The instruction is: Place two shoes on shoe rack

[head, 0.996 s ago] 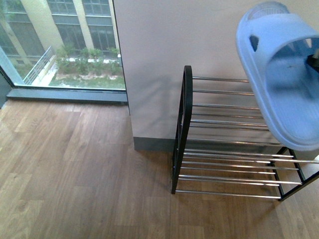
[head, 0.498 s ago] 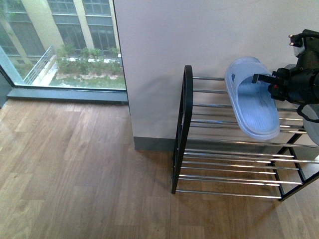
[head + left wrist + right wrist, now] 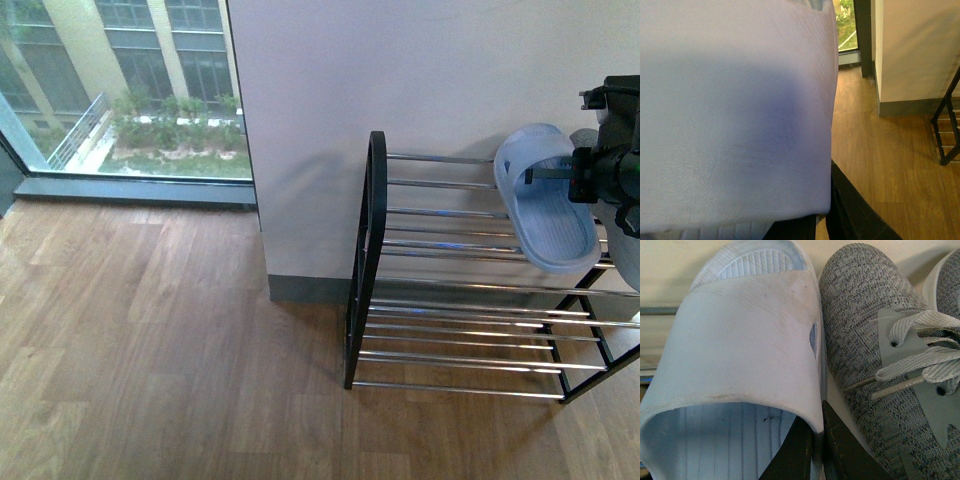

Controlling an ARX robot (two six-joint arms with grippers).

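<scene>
My right gripper [image 3: 585,182] is shut on the strap of a light blue slipper [image 3: 545,210], which lies on the top rods of the shoe rack [image 3: 450,240]. In the right wrist view the gripper [image 3: 817,427] pinches the slipper's [image 3: 745,340] strap edge. One grey mesh shoe [image 3: 875,355] sits right beside the slipper, touching it. The white-soled edge of a second shoe [image 3: 946,275] shows past it. My left gripper [image 3: 824,220] is shut on another light blue slipper [image 3: 735,110] that fills its view. It is out of the front view.
The rack stands against a white wall [image 3: 400,80] with a grey skirting [image 3: 305,290]. Its lower chrome tiers [image 3: 470,340] hold nothing. Wooden floor [image 3: 150,340] stretches left to a large window [image 3: 120,90]. The rack's black end frame [image 3: 947,135] shows in the left wrist view.
My right arm carried the slipper from close in front of the camera down and right onto the rack's top tier. It now lies flatter on the rods.
</scene>
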